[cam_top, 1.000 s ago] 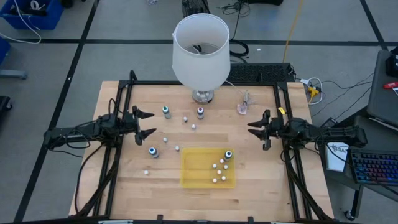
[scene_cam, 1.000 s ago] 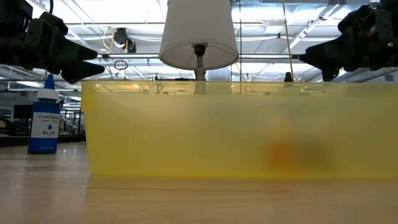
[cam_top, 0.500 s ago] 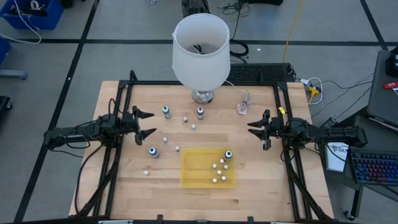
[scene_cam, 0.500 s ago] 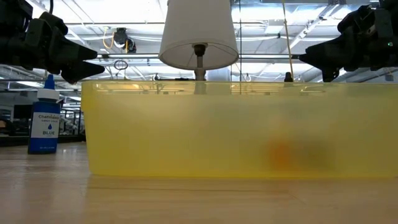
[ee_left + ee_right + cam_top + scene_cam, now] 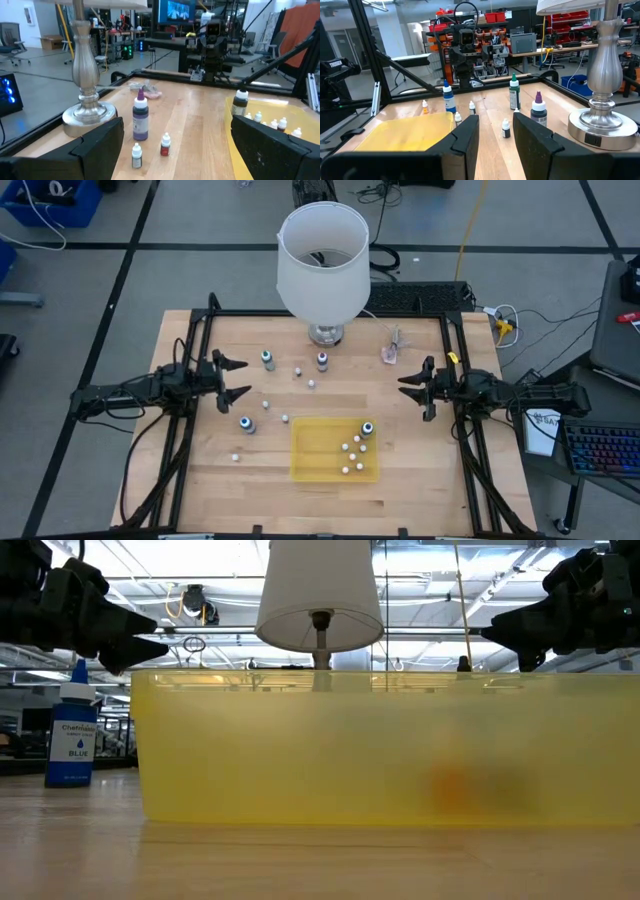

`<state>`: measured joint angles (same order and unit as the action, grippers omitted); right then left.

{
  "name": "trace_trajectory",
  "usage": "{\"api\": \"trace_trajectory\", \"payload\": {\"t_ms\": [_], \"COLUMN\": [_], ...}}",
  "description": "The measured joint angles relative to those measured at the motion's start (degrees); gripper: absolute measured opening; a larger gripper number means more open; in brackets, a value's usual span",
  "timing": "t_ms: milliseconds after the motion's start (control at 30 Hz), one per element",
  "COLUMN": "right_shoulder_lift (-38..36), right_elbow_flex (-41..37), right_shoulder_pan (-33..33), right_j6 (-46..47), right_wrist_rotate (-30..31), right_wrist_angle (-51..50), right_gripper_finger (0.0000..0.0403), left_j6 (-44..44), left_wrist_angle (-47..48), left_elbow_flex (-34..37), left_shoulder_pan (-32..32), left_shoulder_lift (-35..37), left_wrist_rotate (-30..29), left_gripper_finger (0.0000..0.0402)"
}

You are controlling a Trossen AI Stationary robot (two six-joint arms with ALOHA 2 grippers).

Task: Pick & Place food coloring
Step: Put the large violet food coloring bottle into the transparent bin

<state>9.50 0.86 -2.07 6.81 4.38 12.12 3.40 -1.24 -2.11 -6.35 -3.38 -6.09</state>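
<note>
Four little food coloring bottles with dark bodies and pale caps stand upright. Three are on the wooden table: one far left [image 5: 267, 359], one by the lamp [image 5: 322, 361], one nearer [image 5: 246, 423]. The fourth [image 5: 367, 428] stands in the yellow tray's [image 5: 310, 450] far right corner. My left gripper [image 5: 243, 377] hovers open at the table's left, between the far-left and nearer bottles. My right gripper [image 5: 405, 386] hovers open at the right, beyond the tray's far right corner. Both are empty.
A lamp [image 5: 322, 260] with a white shade stands at the far centre on a metal base [image 5: 87, 117]. Several tiny white-capped droppers lie scattered on the table [image 5: 285, 418] and in the tray [image 5: 352, 458]. A black frame [image 5: 200, 315] borders the table.
</note>
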Motion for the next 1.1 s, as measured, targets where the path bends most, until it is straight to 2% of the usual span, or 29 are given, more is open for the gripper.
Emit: {"api": "trace_trajectory", "payload": {"t_ms": [267, 533, 600, 700, 800, 900, 1100], "right_shoulder_lift": [0.0, 0.0, 0.0, 0.0, 0.0, 0.0, 0.02], "right_elbow_flex": [0.0, 0.0, 0.0, 0.0, 0.0, 0.0, 0.0], "right_shoulder_pan": [0.01, 0.02, 0.02, 0.0, 0.02, 0.02, 0.01], "right_j6": [0.01, 0.02, 0.02, 0.02, 0.02, 0.02, 0.02], "right_wrist_rotate": [0.01, 0.02, 0.02, 0.02, 0.02, 0.02, 0.02], "right_wrist_angle": [0.0, 0.0, 0.0, 0.0, 0.0, 0.0, 0.0], "right_gripper_finger": [0.0112, 0.0112, 0.0112, 0.0112, 0.0112, 0.0112, 0.0112], "left_j6": [4.58, 11.4, 12.22, 14.03, 16.32, 15.98, 11.56], "left_wrist_angle": [-6.0, -5.75, -5.0, -5.32, -3.45, 4.53, 19.0], "left_elbow_flex": [0.0, -0.02, -0.02, -0.73, -5.8, -14.71, -37.95], "left_shoulder_pan": [0.0, 0.0, -0.09, -0.04, -0.04, -0.05, -2.16], "left_shoulder_lift": [0.02, -1.89, -3.64, -7.14, -13.03, -22.54, -46.51], "left_wrist_rotate": [-0.93, -16.53, -16.59, -12.19, -9.14, -10.64, -10.55], "left_gripper_finger": [0.0365, 0.0365, 0.0365, 0.0365, 0.0365, 0.0365, 0.0365]}}
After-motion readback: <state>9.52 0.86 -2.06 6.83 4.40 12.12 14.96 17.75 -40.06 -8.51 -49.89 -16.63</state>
